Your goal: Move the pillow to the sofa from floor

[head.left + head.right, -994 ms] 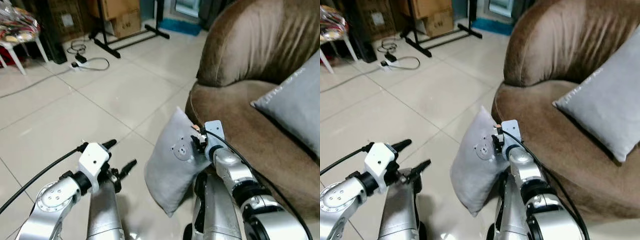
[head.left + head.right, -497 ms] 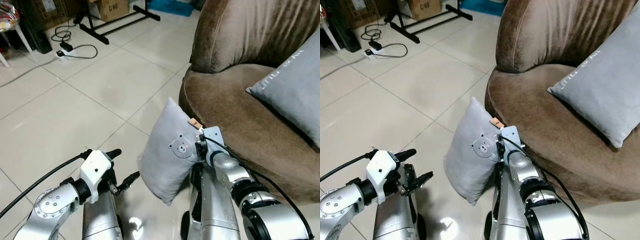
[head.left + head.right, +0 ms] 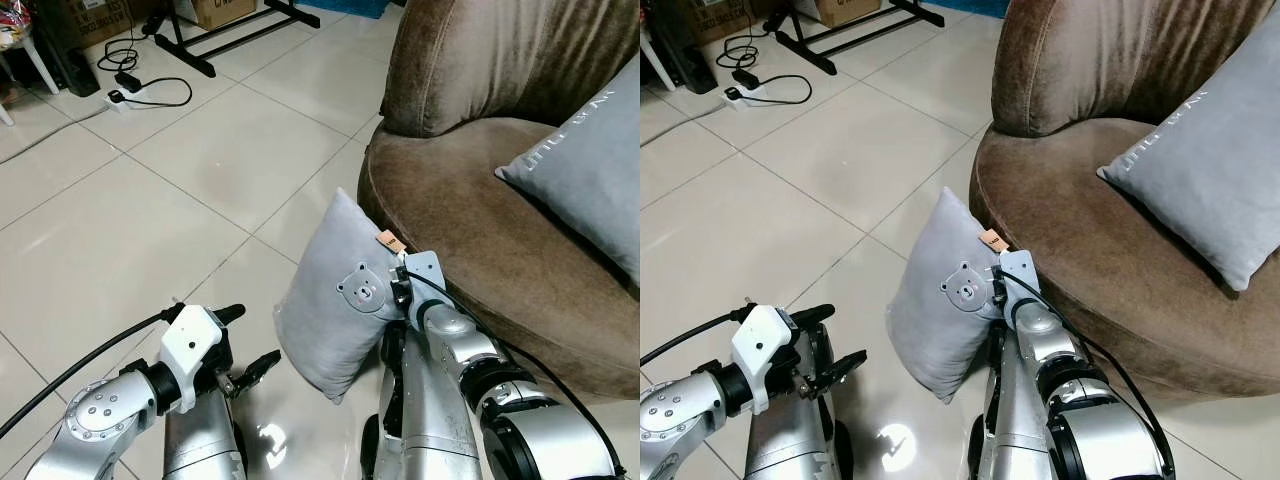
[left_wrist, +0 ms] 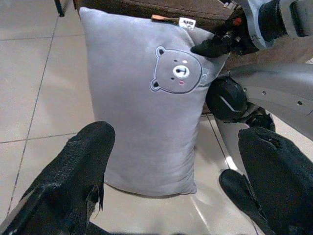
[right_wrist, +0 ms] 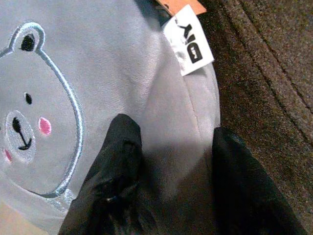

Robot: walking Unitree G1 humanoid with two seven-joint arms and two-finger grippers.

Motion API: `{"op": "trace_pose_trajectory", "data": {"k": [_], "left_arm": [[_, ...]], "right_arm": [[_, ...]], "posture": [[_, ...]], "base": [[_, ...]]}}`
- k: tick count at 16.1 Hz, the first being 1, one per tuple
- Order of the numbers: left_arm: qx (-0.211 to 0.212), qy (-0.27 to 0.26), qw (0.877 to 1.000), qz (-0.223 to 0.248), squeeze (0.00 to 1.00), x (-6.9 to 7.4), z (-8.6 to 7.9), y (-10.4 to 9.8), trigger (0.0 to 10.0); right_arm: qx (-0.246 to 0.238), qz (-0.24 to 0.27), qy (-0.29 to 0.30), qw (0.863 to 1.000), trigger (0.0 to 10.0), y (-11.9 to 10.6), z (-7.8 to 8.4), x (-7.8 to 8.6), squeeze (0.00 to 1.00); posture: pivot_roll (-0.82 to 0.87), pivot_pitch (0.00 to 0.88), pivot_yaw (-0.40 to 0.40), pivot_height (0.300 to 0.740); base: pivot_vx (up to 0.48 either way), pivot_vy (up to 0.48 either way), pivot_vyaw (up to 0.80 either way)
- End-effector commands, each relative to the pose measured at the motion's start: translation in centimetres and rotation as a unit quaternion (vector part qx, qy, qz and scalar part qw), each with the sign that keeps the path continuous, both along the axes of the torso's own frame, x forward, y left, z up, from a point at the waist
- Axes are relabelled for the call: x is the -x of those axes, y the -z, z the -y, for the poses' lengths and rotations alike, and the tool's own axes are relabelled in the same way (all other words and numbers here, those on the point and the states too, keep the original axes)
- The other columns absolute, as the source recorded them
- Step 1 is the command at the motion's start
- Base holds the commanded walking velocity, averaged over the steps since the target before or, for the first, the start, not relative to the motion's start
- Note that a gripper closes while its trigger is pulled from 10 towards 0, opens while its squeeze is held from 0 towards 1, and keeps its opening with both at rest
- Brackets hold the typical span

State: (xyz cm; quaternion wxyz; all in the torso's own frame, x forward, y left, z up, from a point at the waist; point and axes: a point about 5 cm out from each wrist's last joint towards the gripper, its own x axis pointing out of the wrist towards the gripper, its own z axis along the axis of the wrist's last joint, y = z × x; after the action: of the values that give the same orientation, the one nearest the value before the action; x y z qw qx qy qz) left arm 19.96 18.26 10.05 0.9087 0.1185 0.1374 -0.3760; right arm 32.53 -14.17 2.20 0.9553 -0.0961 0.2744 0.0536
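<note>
While the right gripper (image 5: 166, 161) pinches the pillow (image 3: 335, 300) by its upper edge, the pillow has come down slightly and stands on the floor (image 3: 130, 220) against the sofa's (image 3: 470, 210) front edge; lifting onto the seat remains. Left gripper (image 3: 245, 345) waits wide open, empty.

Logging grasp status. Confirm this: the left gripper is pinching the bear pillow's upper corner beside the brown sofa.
Wrong arm. The right gripper pinches the bear pillow at its upper corner beside the brown sofa, clear in the right wrist view. The left gripper is open, apart from it.
</note>
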Motion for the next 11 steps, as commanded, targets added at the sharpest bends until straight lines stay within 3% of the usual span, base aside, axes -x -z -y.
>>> {"op": "trace_pose_trajectory", "data": {"k": [1, 11], "left_arm": [[-0.001, 0.01, 1.0, -0.003, 0.0, 0.2, 0.2, -0.1, 10.0], [-0.003, 0.008, 1.0, 0.001, 0.0, -0.8, 0.3, 0.3, 10.0]], "right_arm": [[-0.004, -0.021, 0.004, 1.0, 0.0, 0.7, 0.2, 0.5, 0.0], [-0.027, -0.008, -0.03, 0.999, 0.0, 0.0, -0.9, 0.0, 0.0]], "posture": [[0.02, 0.176, -0.07, 0.445], [0.03, 0.086, -0.076, 0.445]], "base": [[0.0, 0.0, 0.0], [0.0, 0.0, 0.0]]}}
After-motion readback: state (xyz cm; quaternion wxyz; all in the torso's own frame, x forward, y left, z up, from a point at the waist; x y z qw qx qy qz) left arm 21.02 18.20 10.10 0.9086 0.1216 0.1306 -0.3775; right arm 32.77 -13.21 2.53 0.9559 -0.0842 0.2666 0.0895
